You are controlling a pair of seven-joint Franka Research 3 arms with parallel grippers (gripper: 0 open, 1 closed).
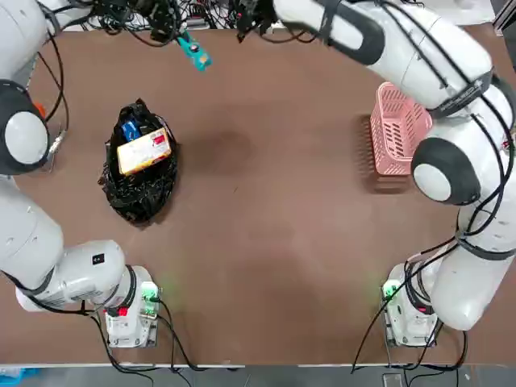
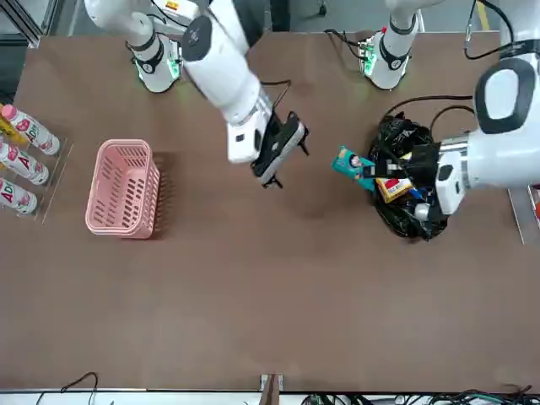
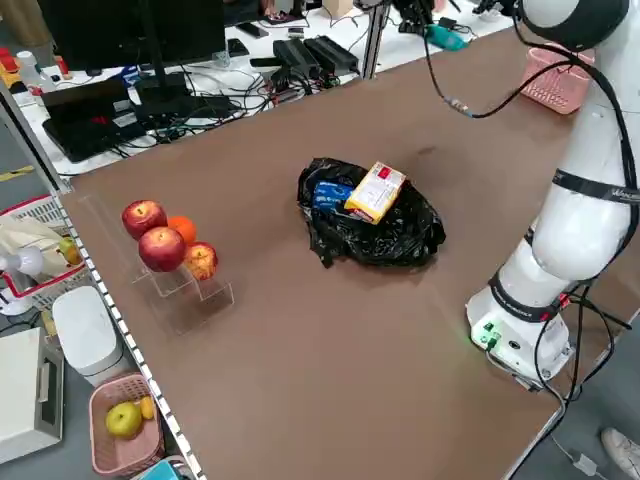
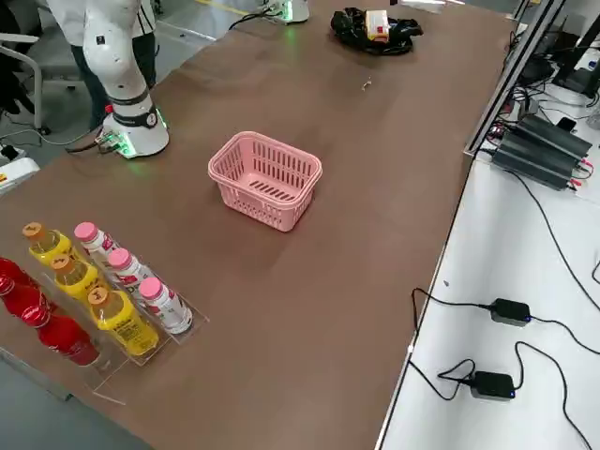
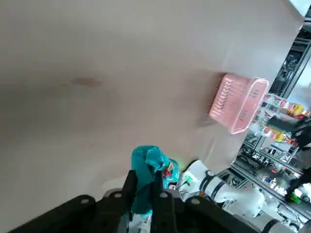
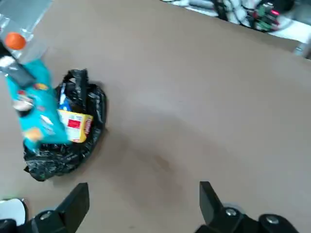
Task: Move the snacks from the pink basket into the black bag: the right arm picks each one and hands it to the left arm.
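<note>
My left gripper (image 1: 184,40) is shut on the small teal packet (image 1: 194,51), held in the air above the table's far edge. In the left wrist view the teal packet (image 5: 147,177) sits pinched between the fingers. My right gripper (image 2: 290,155) hangs open and empty just beside it, apart from the packet; its fingers (image 6: 74,203) stand wide. The black bag (image 1: 139,173) lies on the robot's left side with a yellow flat box (image 1: 143,151) and a blue packet (image 1: 129,129) in it. The pink basket (image 1: 397,129) stands on the right, and nothing shows inside it (image 4: 265,178).
A rack of bottles (image 4: 103,286) stands near the basket at the table's right edge. Apples and an orange ball (image 3: 165,240) sit on a stand at the left edge. Cables and equipment (image 3: 300,55) line the far side.
</note>
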